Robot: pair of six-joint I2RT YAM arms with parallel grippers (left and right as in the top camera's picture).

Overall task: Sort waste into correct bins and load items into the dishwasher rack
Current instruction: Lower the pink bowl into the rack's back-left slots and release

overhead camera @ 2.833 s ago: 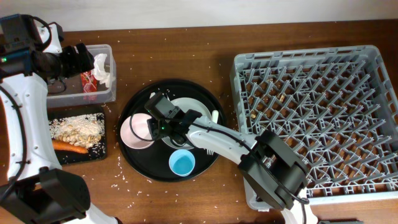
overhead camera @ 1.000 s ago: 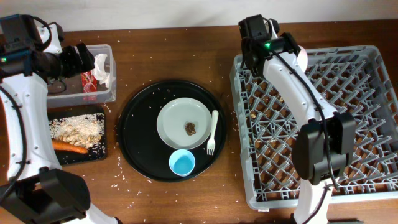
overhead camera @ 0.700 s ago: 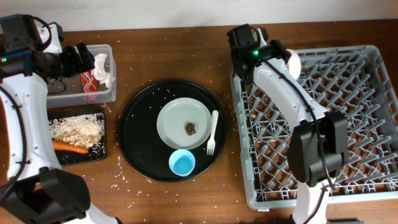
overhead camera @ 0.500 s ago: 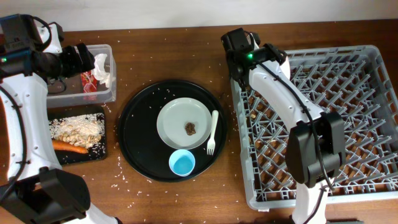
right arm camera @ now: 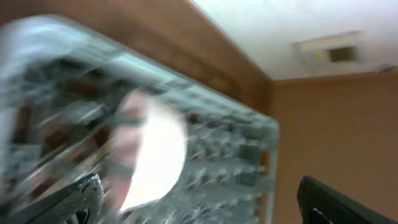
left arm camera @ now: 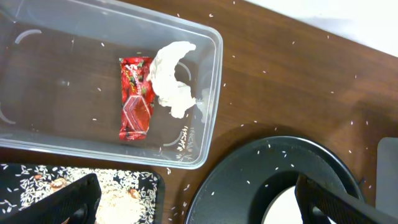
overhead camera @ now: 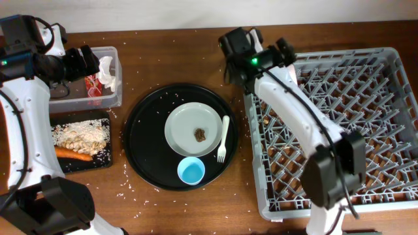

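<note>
Rack (overhead camera: 366, 163) fills the right half of the table (overhead camera: 163, 52). Its 9 o'clock edge lies just beside the round black tray (overhead camera: 140, 143), w/ little room between. Right fingers (right arm camera: 326, 199) are held wide apart, nothing gripped, at the rack's 10 o'clock corner. That view is blurred; a white round shape (right arm camera: 155, 149) is seen inside the rack. Plate (overhead camera: 193, 124), fork (overhead camera: 224, 134) & cup (overhead camera: 191, 171) lie on the tray, at 7 o'clock of them. Left fingers (left arm camera: 65, 200) are also spread, empty, above the clear box (left arm camera: 211, 93) w/ wrapper (left arm camera: 135, 99) & tissue (left arm camera: 171, 84).

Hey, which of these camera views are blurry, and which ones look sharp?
Right wrist: heavy motion blur, and the dishwasher rack smears into streaks. Left wrist: sharp, with the red snack wrapper and crumpled tissue crisp. Overhead: sharp and evenly lit, with no strong glare.
</note>
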